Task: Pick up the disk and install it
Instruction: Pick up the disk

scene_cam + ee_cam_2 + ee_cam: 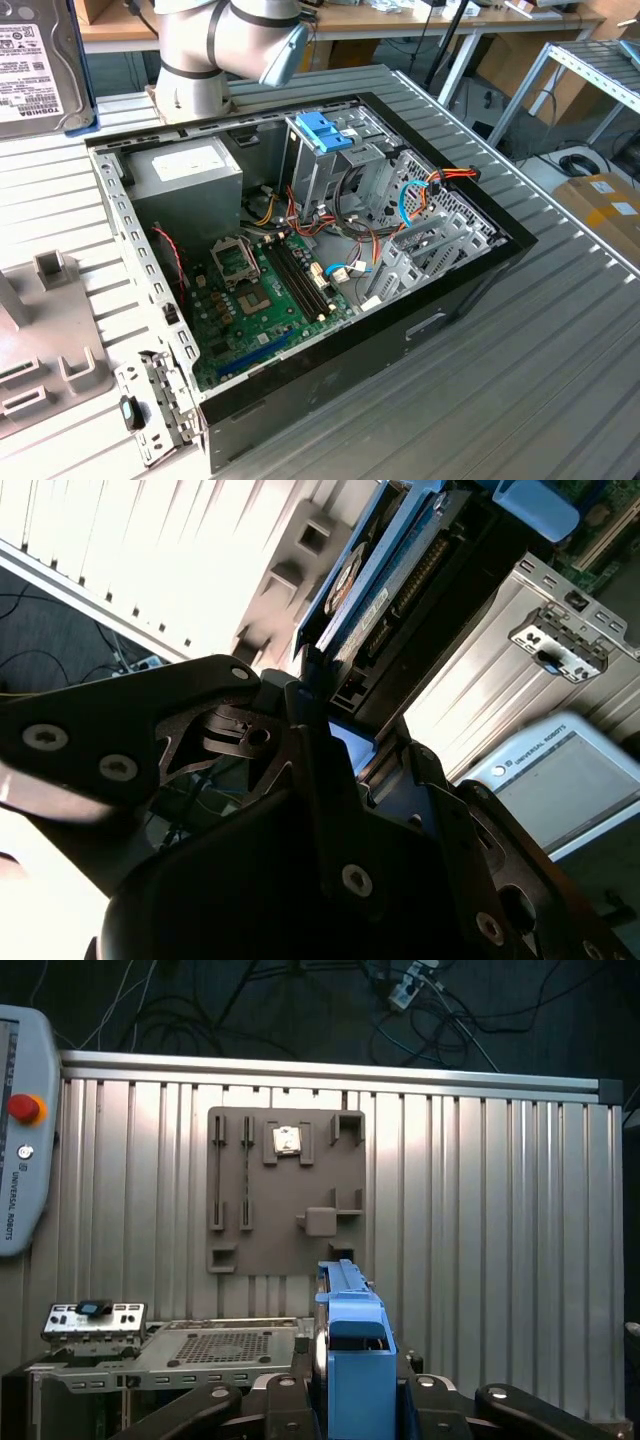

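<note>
Ribbed metal bench, open computer case lying mid-bench. In the case: grey power supply in the corner toward the exterior view's upper left, motherboard on the floor, tall drive cage with blue clip beside the supply. Can't tell if a bay is free. Disk is outside the case, up off the bench by its edge at the exterior view's left. My pincer is clamped on its blue-framed end, long axis running straight out from me. The cage lies well apart, toward the exterior view's right of the disk.
</note>
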`<act>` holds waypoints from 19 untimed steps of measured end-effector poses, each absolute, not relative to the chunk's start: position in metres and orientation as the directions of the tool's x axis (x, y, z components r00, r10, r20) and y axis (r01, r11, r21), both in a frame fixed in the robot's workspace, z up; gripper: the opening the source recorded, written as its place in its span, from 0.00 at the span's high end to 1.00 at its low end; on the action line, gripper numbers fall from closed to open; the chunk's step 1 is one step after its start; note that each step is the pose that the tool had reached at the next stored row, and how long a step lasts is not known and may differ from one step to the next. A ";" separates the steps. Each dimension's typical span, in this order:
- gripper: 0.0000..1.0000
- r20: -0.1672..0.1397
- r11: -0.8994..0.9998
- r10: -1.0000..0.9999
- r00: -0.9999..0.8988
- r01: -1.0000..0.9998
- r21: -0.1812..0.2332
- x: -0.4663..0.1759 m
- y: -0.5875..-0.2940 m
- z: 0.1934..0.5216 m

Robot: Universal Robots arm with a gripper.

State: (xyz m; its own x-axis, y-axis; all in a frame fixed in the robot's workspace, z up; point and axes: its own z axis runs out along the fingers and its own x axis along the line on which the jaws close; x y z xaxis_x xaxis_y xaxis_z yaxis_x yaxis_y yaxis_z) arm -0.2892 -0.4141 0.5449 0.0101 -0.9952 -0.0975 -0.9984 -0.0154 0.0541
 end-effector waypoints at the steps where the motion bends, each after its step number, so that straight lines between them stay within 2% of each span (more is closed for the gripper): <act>1: 0.63 -0.097 -0.015 -0.995 0.010 -0.998 0.054 -0.289 -0.414 0.545; 19: 0.63 -0.097 -0.015 -0.995 0.010 -0.998 0.054 -0.280 -0.416 0.542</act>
